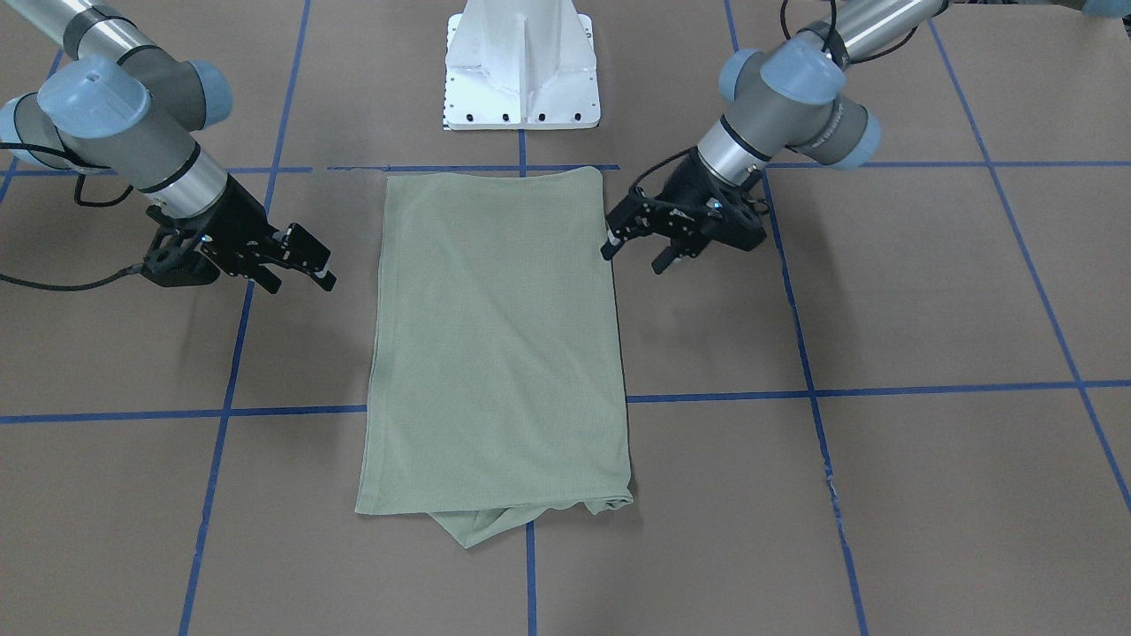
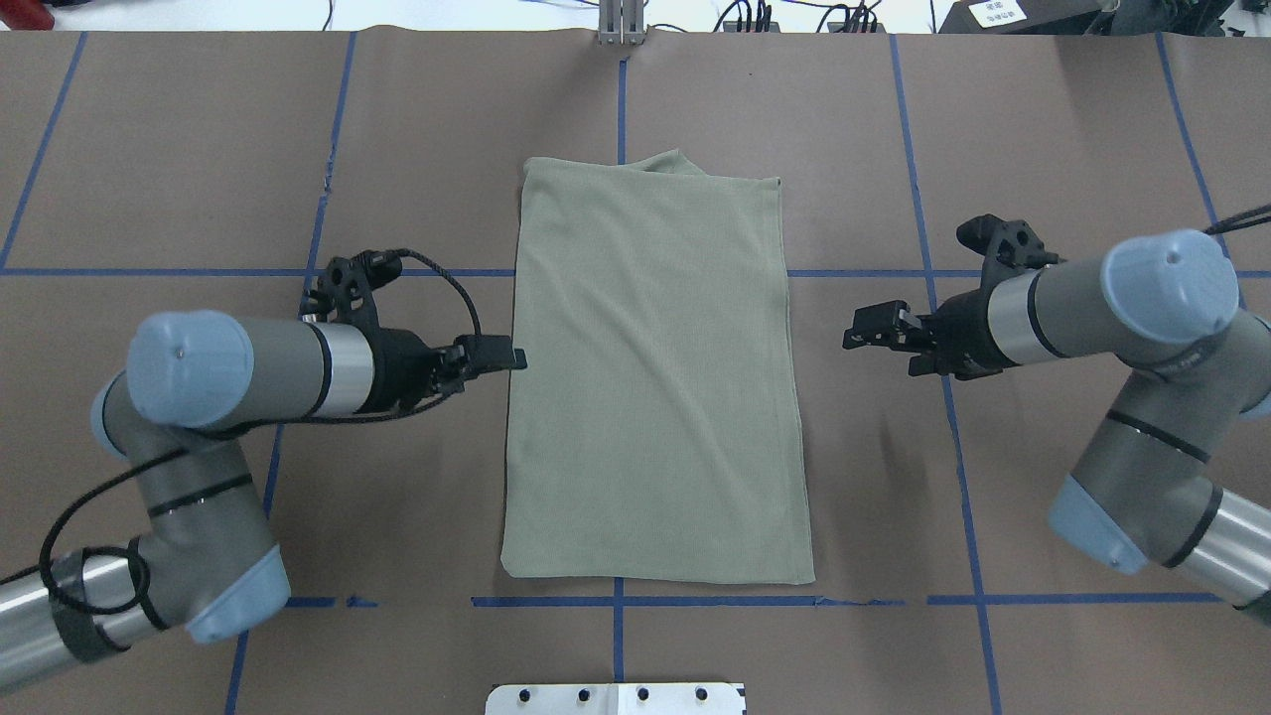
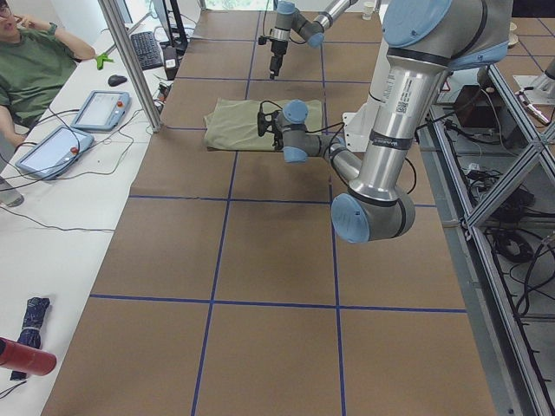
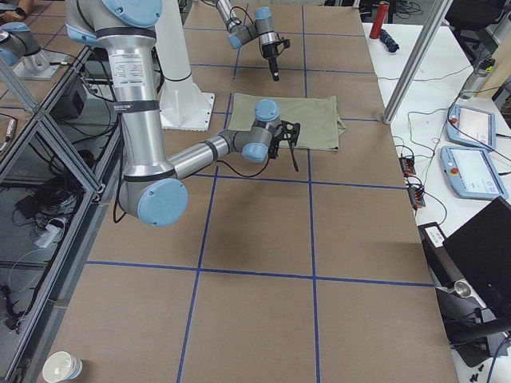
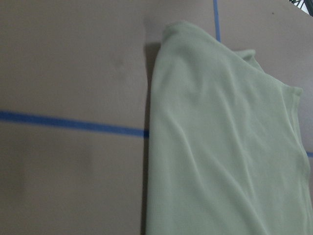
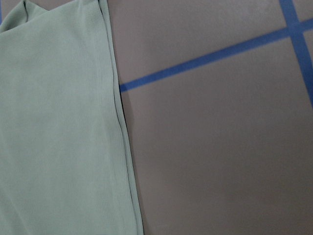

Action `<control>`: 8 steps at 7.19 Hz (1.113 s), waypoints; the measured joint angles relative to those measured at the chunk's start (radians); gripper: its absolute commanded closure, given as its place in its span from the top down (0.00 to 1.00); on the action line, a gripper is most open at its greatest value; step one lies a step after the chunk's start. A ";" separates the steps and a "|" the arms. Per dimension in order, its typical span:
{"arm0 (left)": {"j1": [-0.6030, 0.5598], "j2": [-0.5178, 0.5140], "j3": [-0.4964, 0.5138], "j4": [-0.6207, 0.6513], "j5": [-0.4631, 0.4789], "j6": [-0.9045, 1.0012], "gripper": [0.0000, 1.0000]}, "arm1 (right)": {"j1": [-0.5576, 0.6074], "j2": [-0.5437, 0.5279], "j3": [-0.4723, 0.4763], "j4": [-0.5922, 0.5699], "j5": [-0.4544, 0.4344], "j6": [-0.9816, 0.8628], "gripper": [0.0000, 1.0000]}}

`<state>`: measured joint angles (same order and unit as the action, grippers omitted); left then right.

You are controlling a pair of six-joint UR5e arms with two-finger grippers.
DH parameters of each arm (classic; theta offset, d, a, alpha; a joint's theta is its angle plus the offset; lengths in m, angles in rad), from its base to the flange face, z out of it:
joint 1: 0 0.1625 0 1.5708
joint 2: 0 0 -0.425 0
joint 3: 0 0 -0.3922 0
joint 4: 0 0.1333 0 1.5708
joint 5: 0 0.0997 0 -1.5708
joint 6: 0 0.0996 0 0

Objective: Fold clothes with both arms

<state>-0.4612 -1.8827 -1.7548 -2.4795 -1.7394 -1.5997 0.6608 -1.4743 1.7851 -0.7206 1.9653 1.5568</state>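
Though open, both grippers [image 1: 632,261] [image 1: 302,285] beside shirt [image 1: 499,336]

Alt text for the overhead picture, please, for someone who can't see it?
A sage-green shirt folded into a long rectangle lies on a brown table. The left arm and right arm flank it, jaws open, empty.

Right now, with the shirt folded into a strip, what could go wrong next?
The left gripper sits at the edge of the shirt, open; it might push the cloth and wrinkle it instead of pinching it. The right gripper stands farther off, so uneven grabs could skew the fold. A tucked flap pokes out at the far end and may spill.
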 measured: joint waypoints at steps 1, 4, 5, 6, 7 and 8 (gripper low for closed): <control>0.084 0.032 -0.064 0.047 0.067 -0.066 1.00 | -0.089 -0.040 0.027 0.062 -0.118 0.098 1.00; 0.246 0.045 -0.159 0.271 0.175 -0.187 1.00 | -0.226 -0.070 0.120 0.009 -0.302 0.213 1.00; 0.276 0.043 -0.155 0.284 0.189 -0.210 0.99 | -0.233 -0.071 0.157 -0.036 -0.308 0.225 1.00; 0.300 0.041 -0.150 0.285 0.222 -0.229 0.89 | -0.235 -0.072 0.178 -0.059 -0.309 0.230 1.00; 0.316 0.040 -0.148 0.271 0.262 -0.247 0.89 | -0.235 -0.072 0.187 -0.068 -0.309 0.231 1.00; 0.323 0.041 -0.147 0.251 0.298 -0.264 0.89 | -0.236 -0.072 0.190 -0.071 -0.309 0.232 1.00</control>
<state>-0.1384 -1.8419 -1.9017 -2.2288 -1.4415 -1.8636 0.4250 -1.5462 1.9755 -0.7917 1.6565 1.7884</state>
